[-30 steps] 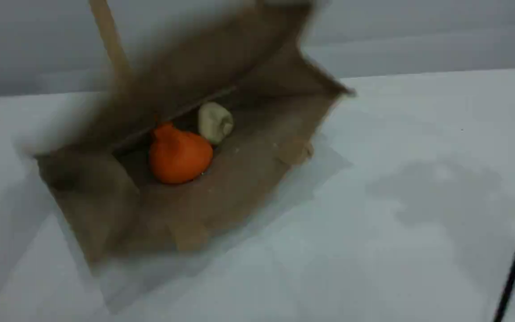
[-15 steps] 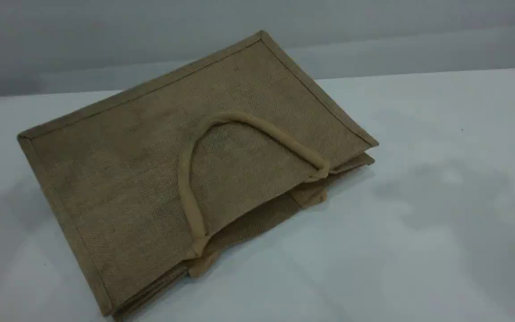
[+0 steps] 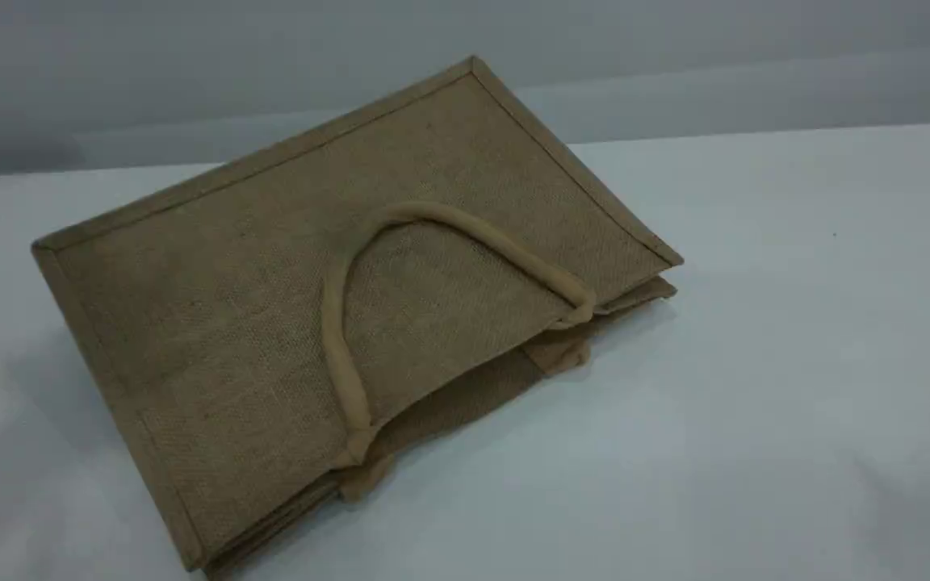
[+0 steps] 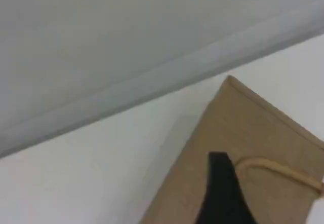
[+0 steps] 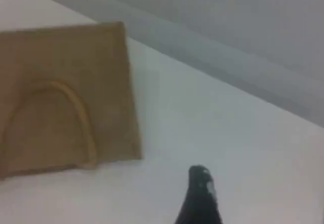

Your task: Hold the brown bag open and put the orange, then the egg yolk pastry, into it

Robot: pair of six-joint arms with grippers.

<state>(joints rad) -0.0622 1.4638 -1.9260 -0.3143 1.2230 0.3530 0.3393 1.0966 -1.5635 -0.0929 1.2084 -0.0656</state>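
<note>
The brown bag [image 3: 255, 307] lies flat on its side on the white table, mouth toward the front right and all but closed. One tan loop handle [image 3: 337, 347] rests on its upper face. The orange and the egg yolk pastry are hidden from every view. Neither arm shows in the scene view. One dark fingertip [image 4: 221, 183] of my left gripper hangs high above the bag's [image 4: 253, 133] corner with nothing on it. A fingertip [image 5: 200, 193] of my right gripper hovers over bare table, to the right of the bag [image 5: 66, 97], also with nothing on it.
The white table [image 3: 796, 363] stretches out to the right of and in front of the bag. A grey wall [image 3: 675, 48] runs along the table's far edge, just behind the bag's rear corner.
A second ago the bag was held up open by a handle, with the orange and pastry lying inside. It has been let go and has dropped flat, covering both.
</note>
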